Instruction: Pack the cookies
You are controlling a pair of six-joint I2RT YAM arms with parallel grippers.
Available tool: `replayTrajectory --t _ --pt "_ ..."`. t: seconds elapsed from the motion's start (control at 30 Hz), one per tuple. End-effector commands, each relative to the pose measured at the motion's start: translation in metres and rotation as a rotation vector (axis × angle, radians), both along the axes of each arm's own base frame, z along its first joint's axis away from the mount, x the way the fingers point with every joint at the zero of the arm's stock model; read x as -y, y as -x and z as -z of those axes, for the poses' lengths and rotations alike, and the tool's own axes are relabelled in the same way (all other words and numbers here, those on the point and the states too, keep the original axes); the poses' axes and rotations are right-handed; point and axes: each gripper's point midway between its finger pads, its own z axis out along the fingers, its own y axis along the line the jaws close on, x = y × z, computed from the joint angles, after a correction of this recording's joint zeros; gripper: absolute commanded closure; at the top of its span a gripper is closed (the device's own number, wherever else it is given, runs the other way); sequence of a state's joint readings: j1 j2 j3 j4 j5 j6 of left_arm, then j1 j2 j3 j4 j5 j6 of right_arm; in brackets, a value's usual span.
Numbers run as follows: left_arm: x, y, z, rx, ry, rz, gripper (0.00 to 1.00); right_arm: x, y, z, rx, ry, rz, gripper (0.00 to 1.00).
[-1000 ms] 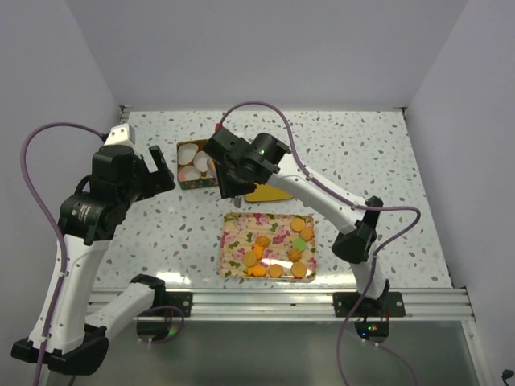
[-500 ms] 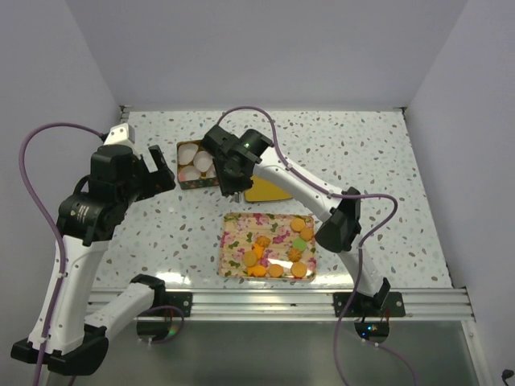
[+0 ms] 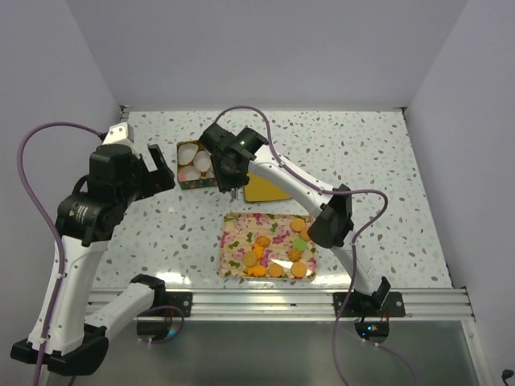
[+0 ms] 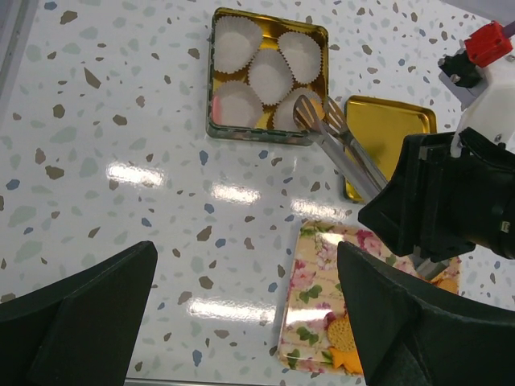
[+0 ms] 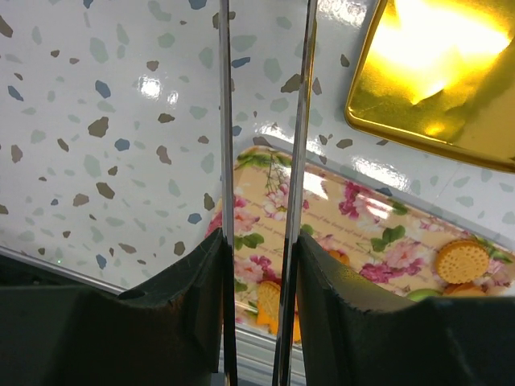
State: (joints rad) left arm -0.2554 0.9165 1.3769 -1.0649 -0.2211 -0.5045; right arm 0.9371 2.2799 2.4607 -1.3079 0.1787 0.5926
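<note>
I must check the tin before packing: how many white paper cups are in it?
5 paper cups, all in the gold tin, seen from the left wrist: upper left, upper right, centre, lower left, lower right. The tongs partly cover the last one; none seems hidden.

The tongs point(image 4: 342, 153) and right arm point(image 3: 282, 177) overhang the tin point(image 4: 241, 133) (bare table point(image 3: 153, 233) to its left).

table point(image 4: 121, 161): smooth, glossy, speckled; lamp glare is reflected
tin point(image 4: 265, 14): gold metal, shiny
lid point(image 4: 390, 129): gold metal, mirror-bright
tongs point(image 4: 342, 157): polished silver metal
paper cups point(image 4: 269, 76): white pleated paper, matt
tray point(image 5: 354, 205): glossy, flower-printed
cookies point(image 5: 461, 260): matt, finely embossed
</note>
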Motion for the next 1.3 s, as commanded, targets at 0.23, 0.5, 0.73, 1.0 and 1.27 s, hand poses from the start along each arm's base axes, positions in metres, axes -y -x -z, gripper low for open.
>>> replayTrajectory --t 0.23,0.5,0.73,1.0,1.27 --pt "-0.004 0.004 -0.022 0.054 -0.009 -0.003 0.0 -0.006 -0.018 -0.017 0.055 -0.063 0.0 0.49" --pt "-0.005 0.008 -0.024 0.052 -0.007 -0.002 0.0 -0.001 -0.017 -0.036 0.081 -0.086 0.017 0.47" --pt "-0.008 0.009 -0.029 0.061 -0.022 -0.008 0.0 0.022 -0.006 -0.094 0.158 -0.15 0.038 0.47" --pt "-0.002 0.009 -0.021 0.039 -0.012 0.024 0.0 0.084 0.046 -0.139 0.19 -0.167 0.073 0.5" --pt "0.025 0.014 0.018 -0.027 0.094 0.118 0.0 0.161 0.16 -0.065 0.023 -0.079 0.097 0.54"
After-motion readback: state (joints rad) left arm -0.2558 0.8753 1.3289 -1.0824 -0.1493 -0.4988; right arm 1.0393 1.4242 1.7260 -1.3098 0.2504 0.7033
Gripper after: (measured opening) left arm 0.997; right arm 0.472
